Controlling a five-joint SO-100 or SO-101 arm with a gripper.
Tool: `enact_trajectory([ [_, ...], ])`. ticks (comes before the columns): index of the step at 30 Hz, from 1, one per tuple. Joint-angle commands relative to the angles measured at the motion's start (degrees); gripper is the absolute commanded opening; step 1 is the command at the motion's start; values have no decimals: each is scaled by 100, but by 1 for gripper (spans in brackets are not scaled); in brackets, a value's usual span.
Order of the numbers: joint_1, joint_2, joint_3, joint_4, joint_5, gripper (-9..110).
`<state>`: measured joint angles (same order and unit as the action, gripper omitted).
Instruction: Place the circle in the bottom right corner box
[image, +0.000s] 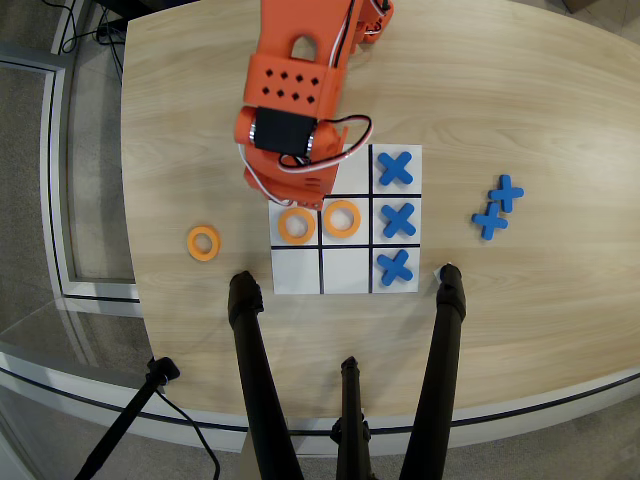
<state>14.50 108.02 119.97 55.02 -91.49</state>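
Note:
In the overhead view two orange circles lie on the white board: one in the middle-left cell and one in the centre cell. A third circle lies on the table to the left of the board. Blue crosses fill the right column, so the view's lower right corner box holds a cross. My orange arm hangs over the upper left corner cell and hides it. The gripper sits under the wrist, its fingertips hidden.
Two spare blue crosses lie on the table to the right of the board. Black tripod legs rise over the table's near edge below the board. The wooden table's curved edge runs down the left.

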Motion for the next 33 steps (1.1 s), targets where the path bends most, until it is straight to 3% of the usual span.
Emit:
enact_trajectory([
  [1, -132, 905, -299, 536, -237, 6],
  [14, -1213, 7506, 5528, 492, -202, 6],
  [17, -1292, 8244, 6311, 571, -202, 6],
  [25, -1406, 8429, 6354, 1986, -53, 0],
  [29, -615, 8429, 6354, 1854, -79, 0],
  [33, 1327, 8464, 6354, 1969, -70, 0],
])
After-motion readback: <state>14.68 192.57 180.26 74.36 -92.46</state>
